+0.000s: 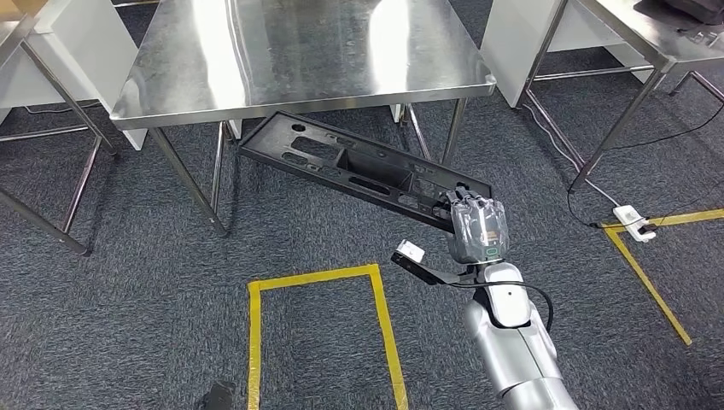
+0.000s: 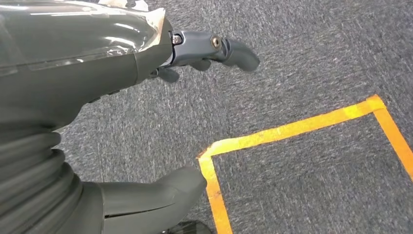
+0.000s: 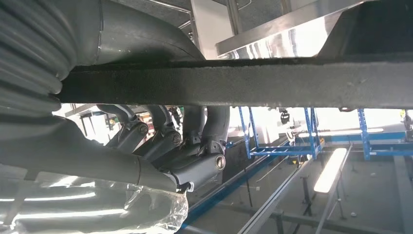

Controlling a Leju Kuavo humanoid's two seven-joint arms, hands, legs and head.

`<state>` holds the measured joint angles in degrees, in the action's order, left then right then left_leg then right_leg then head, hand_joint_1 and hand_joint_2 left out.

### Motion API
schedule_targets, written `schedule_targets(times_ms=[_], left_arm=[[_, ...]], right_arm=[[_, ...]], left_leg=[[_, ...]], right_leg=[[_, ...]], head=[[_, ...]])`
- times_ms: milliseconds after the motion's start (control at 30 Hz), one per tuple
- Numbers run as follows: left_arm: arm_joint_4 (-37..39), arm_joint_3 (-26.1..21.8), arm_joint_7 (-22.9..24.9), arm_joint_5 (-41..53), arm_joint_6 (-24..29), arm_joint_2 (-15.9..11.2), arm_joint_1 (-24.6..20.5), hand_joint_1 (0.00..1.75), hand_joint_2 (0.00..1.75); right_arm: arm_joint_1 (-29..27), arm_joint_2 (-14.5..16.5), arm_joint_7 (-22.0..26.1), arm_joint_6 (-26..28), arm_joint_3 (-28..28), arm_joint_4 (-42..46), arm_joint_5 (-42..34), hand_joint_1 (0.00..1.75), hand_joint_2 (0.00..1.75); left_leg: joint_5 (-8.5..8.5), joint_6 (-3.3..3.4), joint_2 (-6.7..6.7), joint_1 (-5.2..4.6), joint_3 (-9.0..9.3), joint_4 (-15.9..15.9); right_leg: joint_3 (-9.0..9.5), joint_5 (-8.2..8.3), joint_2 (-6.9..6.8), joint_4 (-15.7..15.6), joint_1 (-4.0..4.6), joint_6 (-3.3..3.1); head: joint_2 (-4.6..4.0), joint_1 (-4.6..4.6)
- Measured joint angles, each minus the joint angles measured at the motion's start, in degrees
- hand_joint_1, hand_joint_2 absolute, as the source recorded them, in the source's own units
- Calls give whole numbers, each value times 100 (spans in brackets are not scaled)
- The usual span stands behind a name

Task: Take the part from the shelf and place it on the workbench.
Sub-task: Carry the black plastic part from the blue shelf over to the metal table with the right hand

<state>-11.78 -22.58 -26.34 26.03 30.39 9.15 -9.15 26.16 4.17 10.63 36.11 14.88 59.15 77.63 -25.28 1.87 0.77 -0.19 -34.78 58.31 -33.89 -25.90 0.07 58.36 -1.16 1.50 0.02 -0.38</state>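
A long black plastic part [image 1: 359,171] with several cut-outs hangs tilted in the air, just in front of and below the front edge of the steel workbench [image 1: 299,60]. My right hand [image 1: 476,226] grips the part at its near right end, fingers wrapped over the rim. In the right wrist view the part's dark edge [image 3: 243,83] crosses the picture, with the fingers [image 3: 195,141] curled around it and the workbench's shiny edge [image 3: 272,29] close beyond. My left hand [image 2: 195,117] hangs above the grey carpet, thumb and fingers apart, holding nothing.
A yellow tape rectangle [image 1: 316,333] marks the carpet in front of me, also seen under the left hand [image 2: 292,131]. More yellow tape [image 1: 649,282] and a white power strip [image 1: 633,220] with cables lie at the right. Other steel tables stand at the left [image 1: 34,51] and right [image 1: 632,34].
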Motion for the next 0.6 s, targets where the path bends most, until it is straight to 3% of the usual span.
schedule_targets(times_ms=[67, 167, 200, 233, 267, 333, 400, 533, 600], left_arm=[[0, 0, 5, 39, 1, -5, -7, 0, 175], [0, 1, 59, 120, -5, -7, -24, 0, 175], [0, 2, 80, 143, -11, -4, -23, 0, 175], [0, 2, 94, 160, -16, -2, -21, 0, 175], [0, 2, 102, 175, -20, 1, -21, 0, 175], [0, 2, 105, 206, -30, 2, -31, 0, 175], [0, 3, 110, 235, -38, 1, -54, 0, 175], [0, 3, 150, 271, -45, 5, -72, 0, 175], [0, 2, 153, 274, -46, 11, -78, 0, 175]], right_arm=[[55, -1, 9, 5, -1, -48, -15, 175, 175], [107, -7, -2, 1, -5, -91, -18, 175, 175], [106, -15, -11, -3, -9, -100, -19, 175, 175], [100, -26, -20, -7, -13, -108, -19, 175, 175], [91, -39, -29, -9, -19, -112, -19, 175, 175], [73, -59, -42, -7, -36, -115, -17, 175, 175], [62, -75, -60, -2, -54, -109, -17, 175, 175], [-11, -93, -79, 2, -63, -64, -5, 175, 175], [-36, -105, -81, 3, -68, -33, 3, 175, 175]], left_leg=[[-137, -60, -19, 24, -80, 173], [-677, -170, -40, 82, -535, 1144], [-779, -190, -39, 99, -676, 1433], [-762, -199, -39, 111, -723, 1530], [-663, -199, -38, 122, -684, 1456], [-289, -155, -56, 133, -294, 724], [-91, -92, -84, 105, 31, 117], [-75, 19, -91, 36, 72, -13], [-11, 99, -74, 50, 108, -104]], right_leg=[[1, 31, 10, -20, -46, -68], [-11, 45, 14, -28, -62, -117], [-16, 45, 15, -27, -59, -117], [-18, 46, 17, -27, -57, -116], [-17, 46, 21, -27, -57, -115], [-3, 47, 34, -27, -60, -108], [-11, 56, 42, -27, -36, -71], [-17, 91, 43, -80, -32, 67], [-65, 42, 37, -18, -15, 94]], head=[[0, -16], [0, -66], [0, -68], [0, -68], [0, -69], [0, -69], [0, -64], [0, -63], [0, -46]])
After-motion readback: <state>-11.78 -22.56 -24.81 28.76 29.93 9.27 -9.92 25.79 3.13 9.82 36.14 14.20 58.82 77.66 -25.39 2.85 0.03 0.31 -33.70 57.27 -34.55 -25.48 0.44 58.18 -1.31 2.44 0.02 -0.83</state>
